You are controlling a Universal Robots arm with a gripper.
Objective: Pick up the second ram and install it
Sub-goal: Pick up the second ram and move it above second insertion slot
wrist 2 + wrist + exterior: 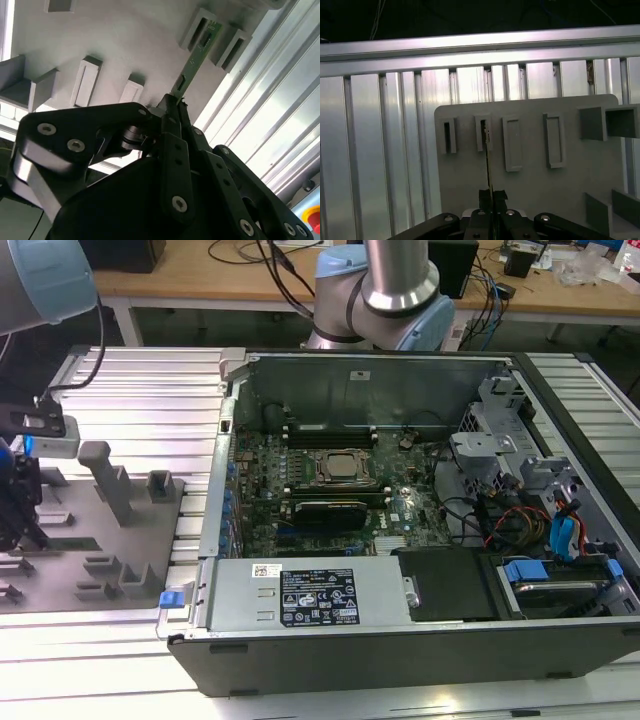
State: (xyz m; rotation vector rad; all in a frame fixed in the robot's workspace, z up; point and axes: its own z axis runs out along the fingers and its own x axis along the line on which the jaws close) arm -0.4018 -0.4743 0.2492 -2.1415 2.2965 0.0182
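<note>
Second ram [196, 56] is a thin green stick, and the black hand [172, 102] is pinched tight on one end of it. Its other end is at a slot [482, 134] in the grey holder plate [530, 190]. The plate lies on the ribbed metal tabletop [140, 390]. In the exterior view, the hand [20, 505] is on the exterior view's left, well apart from the open computer case [350, 380].

Around the second ram [200, 47] we see raised grey holders [512, 145] crowding both sides; open room lies above the grey tray [530, 200].
</note>
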